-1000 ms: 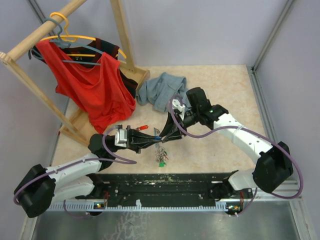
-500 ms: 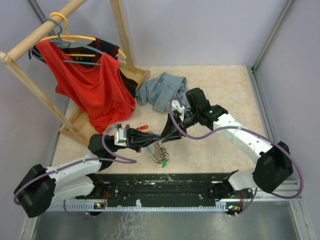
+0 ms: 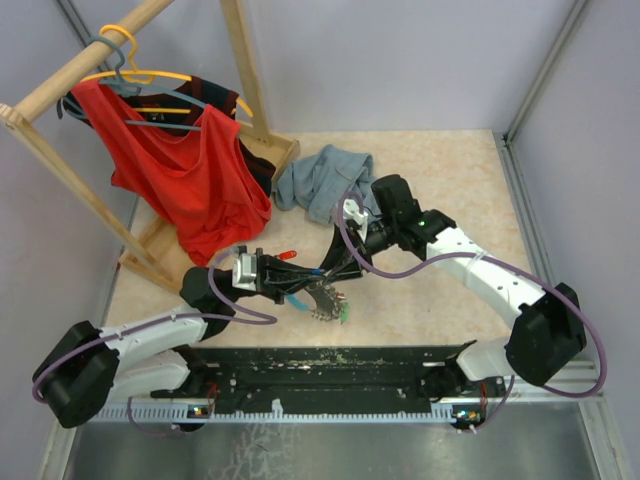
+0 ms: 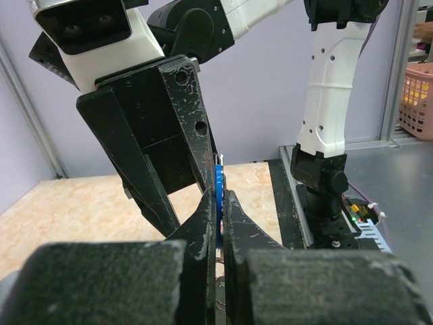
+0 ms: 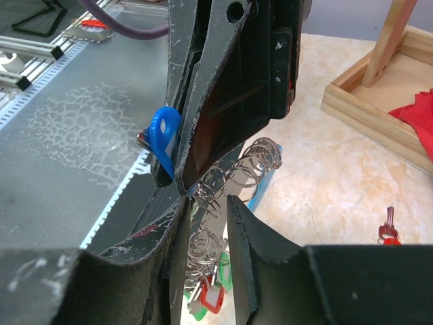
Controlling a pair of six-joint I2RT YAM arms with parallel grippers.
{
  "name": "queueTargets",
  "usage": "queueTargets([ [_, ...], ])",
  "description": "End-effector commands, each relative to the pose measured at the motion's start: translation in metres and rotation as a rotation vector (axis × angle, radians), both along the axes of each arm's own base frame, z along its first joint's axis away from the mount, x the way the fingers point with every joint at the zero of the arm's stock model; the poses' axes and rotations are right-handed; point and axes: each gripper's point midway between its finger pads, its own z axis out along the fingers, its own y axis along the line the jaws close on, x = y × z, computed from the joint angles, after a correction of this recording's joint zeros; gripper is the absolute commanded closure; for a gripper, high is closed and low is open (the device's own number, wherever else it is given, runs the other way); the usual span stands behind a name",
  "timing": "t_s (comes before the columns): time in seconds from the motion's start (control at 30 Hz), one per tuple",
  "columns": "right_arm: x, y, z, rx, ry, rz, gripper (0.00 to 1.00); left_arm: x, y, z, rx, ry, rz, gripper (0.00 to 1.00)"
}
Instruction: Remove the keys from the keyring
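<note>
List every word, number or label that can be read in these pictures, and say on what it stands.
None can be read. The blue loop, the red and green keys, the pink basket and the white arm show no legible print.

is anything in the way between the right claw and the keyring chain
Nothing visible. The right claw sits at the keyring's silvery rings, jaws apart, with rings showing in the gap. The only close neighbour is the left claw, shut on the blue key right beside them.
</note>
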Motion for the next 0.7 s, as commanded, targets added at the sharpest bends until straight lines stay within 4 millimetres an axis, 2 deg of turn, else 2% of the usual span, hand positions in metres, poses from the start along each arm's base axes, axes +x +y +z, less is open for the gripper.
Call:
queueTargets([
  [0.0,-0.0055,0.0031,0.0061,0.04,-0.026,0.036,0.71,-0.0044,0.0048,0.0333,-0.095,-0.082,-0.005,1.0],
  [0.67,-0.0105,0.0025,0.0057,0.045,-0.037,0.061,0.78,-0.002,0.0073,0.0345,-0.101,-0.088,0.02,1.0],
])
